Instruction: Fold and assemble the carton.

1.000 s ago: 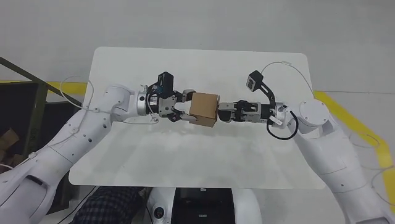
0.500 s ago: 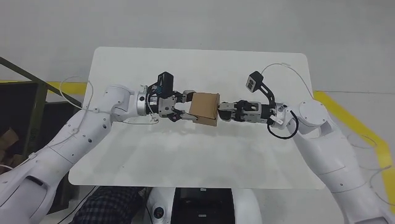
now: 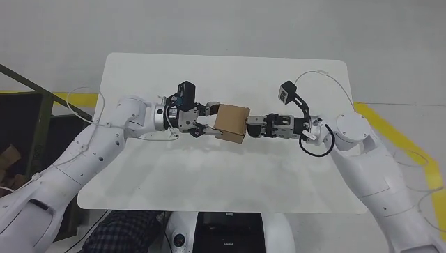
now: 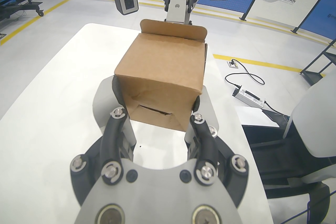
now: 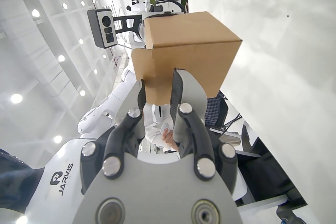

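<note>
your left gripper (image 4: 156, 96) clamps the carton (image 4: 162, 62) by its closed end over the table (image 4: 52, 104); your right gripper (image 5: 160, 83) is open at its flap (image 5: 140, 62); a power adapter (image 4: 249, 96) lies on the floor.

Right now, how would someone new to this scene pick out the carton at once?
Look over the middle of the white table. There between the left gripper and the right gripper is the carton, a small brown cardboard box. It is the one brown thing among white and black parts, with a flap open at the right gripper's end.
</note>
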Controlling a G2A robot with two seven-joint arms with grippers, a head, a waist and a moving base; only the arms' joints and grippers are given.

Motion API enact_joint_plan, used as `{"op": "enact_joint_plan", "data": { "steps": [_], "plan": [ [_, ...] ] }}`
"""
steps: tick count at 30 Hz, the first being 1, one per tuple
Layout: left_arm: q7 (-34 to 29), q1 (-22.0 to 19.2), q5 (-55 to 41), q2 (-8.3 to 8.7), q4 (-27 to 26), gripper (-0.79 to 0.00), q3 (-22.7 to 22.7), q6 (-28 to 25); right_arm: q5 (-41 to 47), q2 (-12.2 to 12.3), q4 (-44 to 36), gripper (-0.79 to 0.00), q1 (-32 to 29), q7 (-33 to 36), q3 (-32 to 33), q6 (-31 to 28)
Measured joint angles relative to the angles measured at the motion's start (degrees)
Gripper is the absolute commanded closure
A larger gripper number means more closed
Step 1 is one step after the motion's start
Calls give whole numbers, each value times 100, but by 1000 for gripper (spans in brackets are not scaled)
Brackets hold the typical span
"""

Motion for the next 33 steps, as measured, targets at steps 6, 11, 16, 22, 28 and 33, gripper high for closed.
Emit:
{"op": "enact_joint_plan", "data": {
  "steps": [6,11,16,22,28,33],
  "plan": [
    [-34,6,-9,-7,7,-163,-7,0,-84,14,-10,-259,-5,1,43,19],
    [-43,-1,-13,-18,5,-160,-3,0,-168,24,-27,-246,-25,23,42,71],
    [-32,2,-4,-21,11,-154,-18,0,-191,26,0,-222,-26,4,49,71],
    [4,20,-3,-18,15,-151,-32,0,-129,30,0,-185,-68,-1,88,26],
    [25,29,-9,-27,45,-145,-7,0,-91,23,56,-154,-109,-20,60,18],
    [-35,15,-111,-41,113,-135,80,0,-157,5,232,-225,-105,-65,-50,111]
  ]
}}
